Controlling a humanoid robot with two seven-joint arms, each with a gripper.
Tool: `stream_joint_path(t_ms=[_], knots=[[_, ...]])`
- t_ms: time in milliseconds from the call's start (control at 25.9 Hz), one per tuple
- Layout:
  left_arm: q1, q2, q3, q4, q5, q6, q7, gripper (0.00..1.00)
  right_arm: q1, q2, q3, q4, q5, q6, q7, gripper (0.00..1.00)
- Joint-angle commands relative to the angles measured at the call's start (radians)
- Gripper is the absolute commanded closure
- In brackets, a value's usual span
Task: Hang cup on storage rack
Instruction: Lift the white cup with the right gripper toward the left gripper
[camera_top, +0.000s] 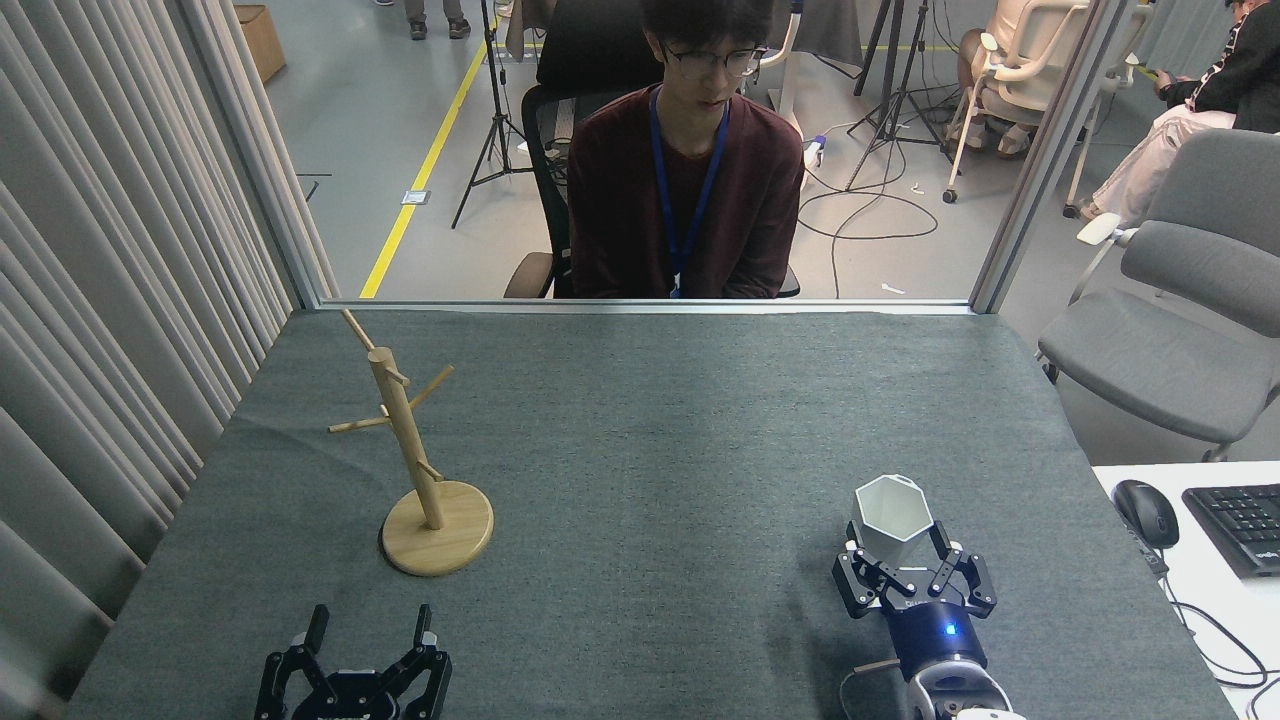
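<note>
One cup upright on the tabletop, right end effector around its body.

The single white cup (891, 519) stands mouth up, long axis vertical, on the right near part of the grey tabletop (650, 450). The right end effector (902, 556) has its fingers spread either side of the cup; contact cannot be confirmed. One wooden rack (415, 450) stands upright, well apart to the left. The left end effector (370, 628) rests spread and empty. No legible writing.

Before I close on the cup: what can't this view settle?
- Cup base and any side hole: hidden behind the right gripper.
- Whether its jaws touch the cup walls: too small to tell.
- Left gripper body: cut off by the bottom edge.
- Rack lowest peg: tiny.
</note>
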Motion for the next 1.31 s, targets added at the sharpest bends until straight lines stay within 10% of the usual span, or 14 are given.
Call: stream_joint_path(t_ms=[0,232,348,541,1083,1276], knots=[[0.000,0.000,0.000,0.000,0.000,0.000,0.000,0.01,-0.026,-0.002,0.000,0.038,-0.001,0.000,-0.002,0.01],[0.000,0.003,0.000,0.000,0.000,0.000,0.000,0.01,-0.083,-0.011,0.000,0.126,0.000,0.003,-0.004,0.03],[0.000,0.005,0.000,0.000,0.000,0.000,0.000,0.01,-0.098,-0.013,0.001,0.155,0.002,0.002,-0.005,0.37],[-0.002,-0.004,-0.004,-0.008,0.000,-0.002,0.002,0.01,-0.086,-0.019,0.010,0.140,-0.003,-0.006,-0.030,0.40],[-0.114,-0.043,-0.337,0.155,-0.207,-0.002,0.075,0.01,0.068,0.110,0.310,-0.393,0.005,-0.039,-0.030,0.40],[-0.138,-0.046,-0.343,0.192,-0.207,-0.002,0.072,0.01,0.137,0.194,0.395,-0.422,0.134,-0.036,-0.030,0.40]])
